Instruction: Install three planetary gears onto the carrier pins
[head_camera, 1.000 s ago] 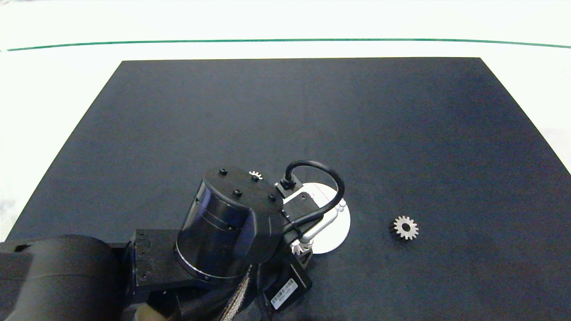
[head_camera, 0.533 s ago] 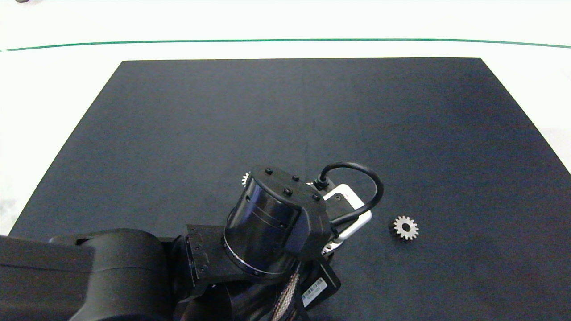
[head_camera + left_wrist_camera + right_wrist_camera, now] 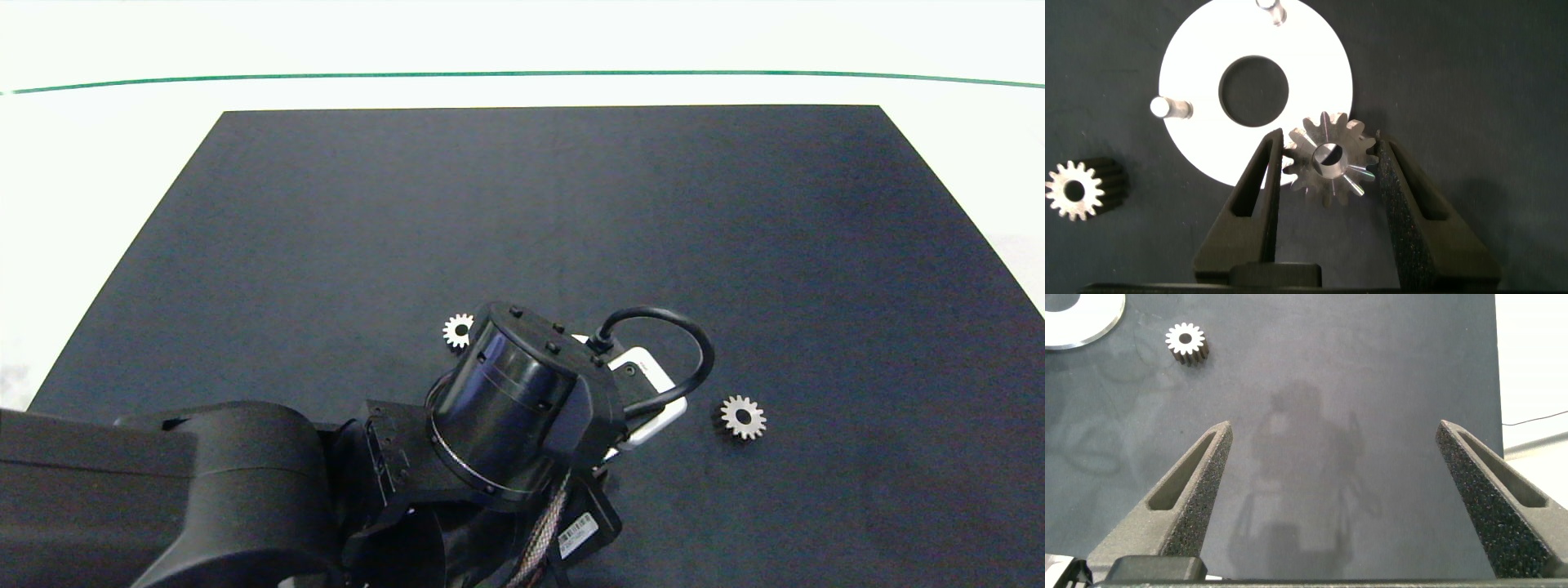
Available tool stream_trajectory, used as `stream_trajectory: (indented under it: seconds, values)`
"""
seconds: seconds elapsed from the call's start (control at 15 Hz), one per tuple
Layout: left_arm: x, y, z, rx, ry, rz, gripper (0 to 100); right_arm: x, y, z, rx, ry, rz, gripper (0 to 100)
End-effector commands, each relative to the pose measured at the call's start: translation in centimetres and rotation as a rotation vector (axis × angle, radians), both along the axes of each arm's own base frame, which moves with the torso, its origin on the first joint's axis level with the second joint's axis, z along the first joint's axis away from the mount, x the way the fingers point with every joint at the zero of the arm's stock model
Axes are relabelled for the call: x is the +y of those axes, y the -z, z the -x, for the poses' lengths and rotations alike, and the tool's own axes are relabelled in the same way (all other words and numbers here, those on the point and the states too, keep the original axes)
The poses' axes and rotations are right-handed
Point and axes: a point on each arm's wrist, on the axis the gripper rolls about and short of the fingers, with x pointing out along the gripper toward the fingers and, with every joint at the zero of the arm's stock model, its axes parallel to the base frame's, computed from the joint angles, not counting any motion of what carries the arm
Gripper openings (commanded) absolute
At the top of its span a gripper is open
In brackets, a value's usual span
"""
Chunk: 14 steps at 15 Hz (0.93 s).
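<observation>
Left gripper has shifted right — clamping a gear above the carrier; another gear uncovered.

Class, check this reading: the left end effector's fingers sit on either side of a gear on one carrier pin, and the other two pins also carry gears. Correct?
Not quite. The left end effector does flank a gear, but above the carrier, not on a pin, and the left wrist view shows the other two carrier pins bare. Two gears lie loose on the black mat.
</observation>
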Motion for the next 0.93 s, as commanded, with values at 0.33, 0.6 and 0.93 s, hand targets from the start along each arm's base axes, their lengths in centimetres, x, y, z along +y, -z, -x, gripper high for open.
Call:
stream_trajectory:
  seconds: [0.33,0.6,0.93]
  values:
    - [-0.41,0.09,-0.41,-0.004,-0.004,-0.003,0,0.00,0.00,0.00,0.001,-0.001,0.001,100]
    - [-0.36,0.28,-0.55,-0.002,-0.008,-0.009,0,0.00,0.00,0.00,0.001,0.001,0.002,100]
    - [-0.16,0.51,-0.95,-0.001,-0.018,-0.020,0,-0.02,0.06,0.16,-0.007,0.001,0.001,100]
